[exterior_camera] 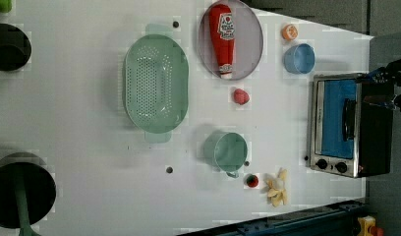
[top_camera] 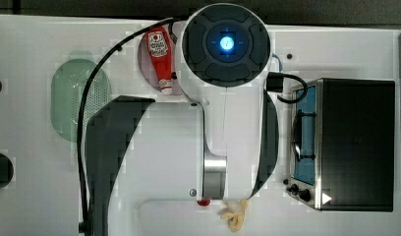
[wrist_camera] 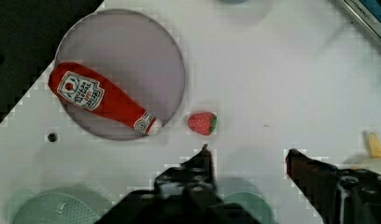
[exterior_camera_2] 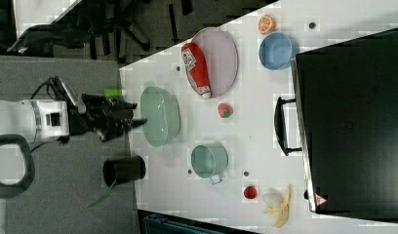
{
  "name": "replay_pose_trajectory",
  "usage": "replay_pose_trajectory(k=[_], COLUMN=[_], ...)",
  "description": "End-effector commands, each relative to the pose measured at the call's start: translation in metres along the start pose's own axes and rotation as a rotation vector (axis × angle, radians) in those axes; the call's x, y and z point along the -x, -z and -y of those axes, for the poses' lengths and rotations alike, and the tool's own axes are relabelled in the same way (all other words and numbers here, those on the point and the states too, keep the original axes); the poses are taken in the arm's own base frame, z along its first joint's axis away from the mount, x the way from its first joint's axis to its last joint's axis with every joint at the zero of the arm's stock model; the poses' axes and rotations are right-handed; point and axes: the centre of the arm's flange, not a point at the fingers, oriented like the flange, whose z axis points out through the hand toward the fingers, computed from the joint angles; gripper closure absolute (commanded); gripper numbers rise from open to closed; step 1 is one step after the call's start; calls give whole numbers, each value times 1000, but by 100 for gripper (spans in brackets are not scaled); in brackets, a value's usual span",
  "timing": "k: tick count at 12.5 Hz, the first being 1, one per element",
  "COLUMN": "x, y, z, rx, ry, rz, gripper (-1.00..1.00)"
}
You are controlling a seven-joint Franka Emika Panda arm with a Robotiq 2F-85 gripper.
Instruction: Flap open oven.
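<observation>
1. The oven point(exterior_camera: 347, 126) stands on the white table point(exterior_camera: 90, 123), hard against the table's edge on the left view's right; its blue glass door is shut, the bar handle point(exterior_camera: 348, 119) lies across the glass, and two black knobs point(exterior_camera: 331, 165) sit at one end of the front; a small red and white triangle sticker point(exterior_camera_2: 320, 199) marks one top corner, its print too small to read.
2. The ketchup bottle point(wrist_camera: 101, 100) carries a white label with dark writing that cannot be read.
3. The arm point(exterior_camera_2: 29, 122) reaches high above the table, pointing straight down; the gripper point(wrist_camera: 248, 161) is open, with nothing between the fingers point(wrist_camera: 201, 161), well apart from the oven.
4. The ketchup bottle lies on the grey plate point(wrist_camera: 121, 46); a strawberry point(wrist_camera: 202, 123) lies just beside the plate.
5. The green colander point(exterior_camera: 156, 82), the green mug point(exterior_camera: 227, 152) and the blue bowl point(exterior_camera: 299, 58) stand on the table; an orange half point(exterior_camera: 289, 32) lies near the bowl; a banana peel point(exterior_camera: 277, 187) lies near the oven's knob end.
</observation>
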Motion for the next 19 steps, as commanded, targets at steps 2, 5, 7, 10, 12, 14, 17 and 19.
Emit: replay_pose_trajectory(k=[2, 5, 7, 10, 12, 14, 17, 19], x=[54, 54, 54, 54, 52, 47, 31, 14], y=[72, 72, 72, 71, 66, 54, 23, 0], z=[-96, -96, -96, -96, -98, -103, -113, -122], rx=[38, 38, 38, 38, 45, 61, 84, 74], ry=[35, 35, 35, 35, 31, 24, 85, 196], rz=[2, 2, 2, 3, 11, 32, 77, 86], gripper=[-81, -100, -89, -14, 32, 65, 65, 65])
